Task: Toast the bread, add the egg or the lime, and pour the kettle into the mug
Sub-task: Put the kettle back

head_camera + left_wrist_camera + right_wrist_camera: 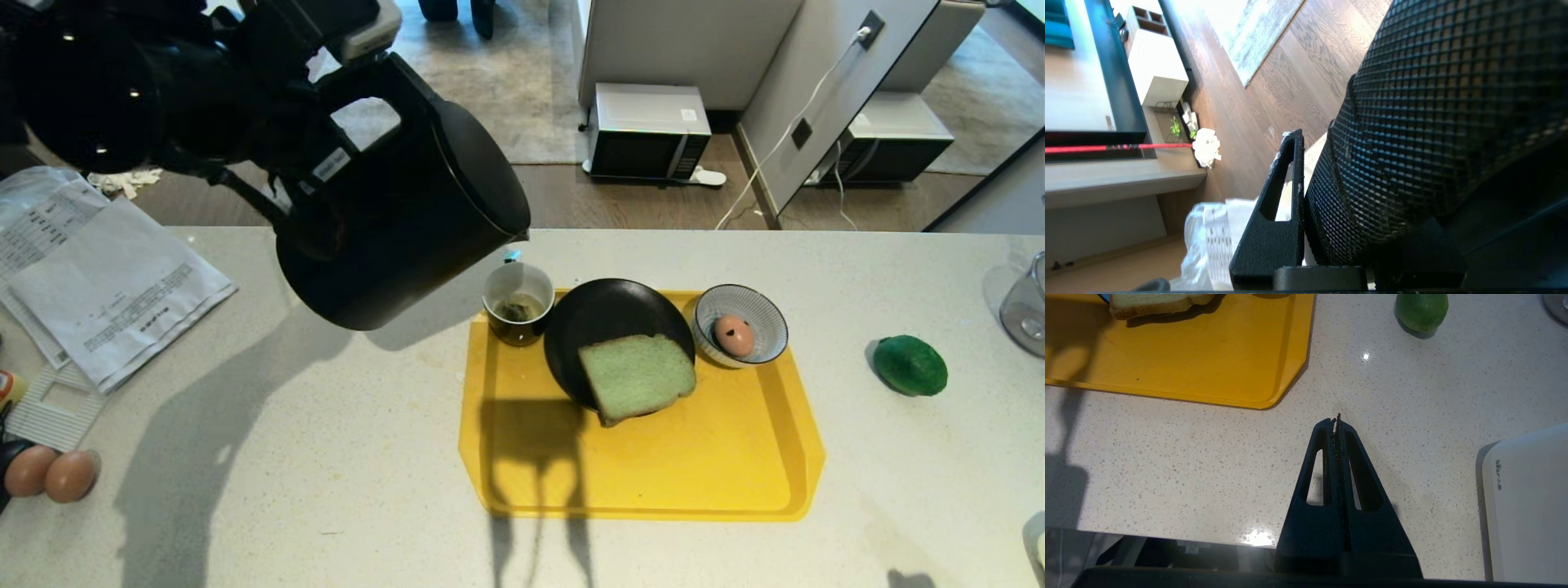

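The left claw (326,139) is clamped on the black loop handle of the kettle (408,220), one finger (1274,220) pressed flat against the handle's gridded grip in the left wrist view. The kettle hangs tilted well above the bench (245,457), its lidded top tipped toward the mug (518,304) and its lip just above and behind the mug's rim. No stream of water is visible, so whether anything is flowing cannot be told.

The mug stands at the back left corner of the yellow tray (653,474), a tea bag inside. Beside it sits a black plate (604,314) with the bread (638,377) lying half on it and overhanging its front edge. The egg (734,335) rests in a striped bowl (759,314) touching the plate's right side. The lime (910,366) lies on the bench, well right of the tray.

The right claw (1337,420) is pressed shut and empty, hovering over bare bench near the tray's front right corner.

By this layout the pouring step is in hand. The next move likely calls for a steady, slight further tilt with the spout kept over the mug's opening, then righting the kettle before it overfills
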